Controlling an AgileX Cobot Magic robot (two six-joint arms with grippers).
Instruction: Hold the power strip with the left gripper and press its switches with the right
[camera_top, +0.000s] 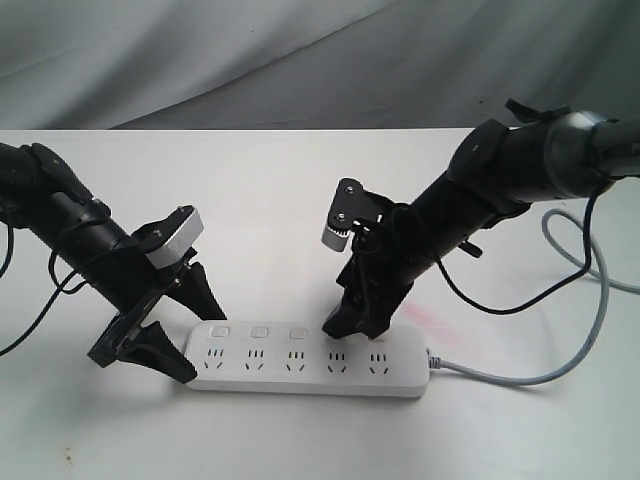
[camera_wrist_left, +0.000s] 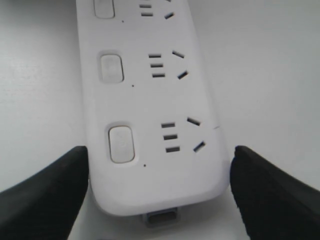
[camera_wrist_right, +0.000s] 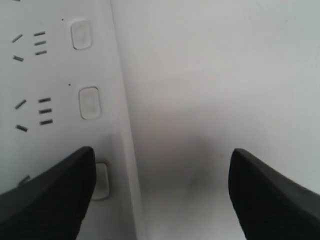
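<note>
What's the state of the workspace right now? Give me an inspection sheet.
Surface: white table, faint pink smudge.
Job's things: power strip lying flat; three switches exposed, the others hidden by the right gripper.
Clutter: nothing seen.
Grippers: left gripper jaws straddle the strip's end, grip unclear; right gripper jaws open, one finger over a switch.
Cables: grey cord leaves the strip's other end; black leads hang from the arms.
Surroundings: grey cloth behind.
</note>
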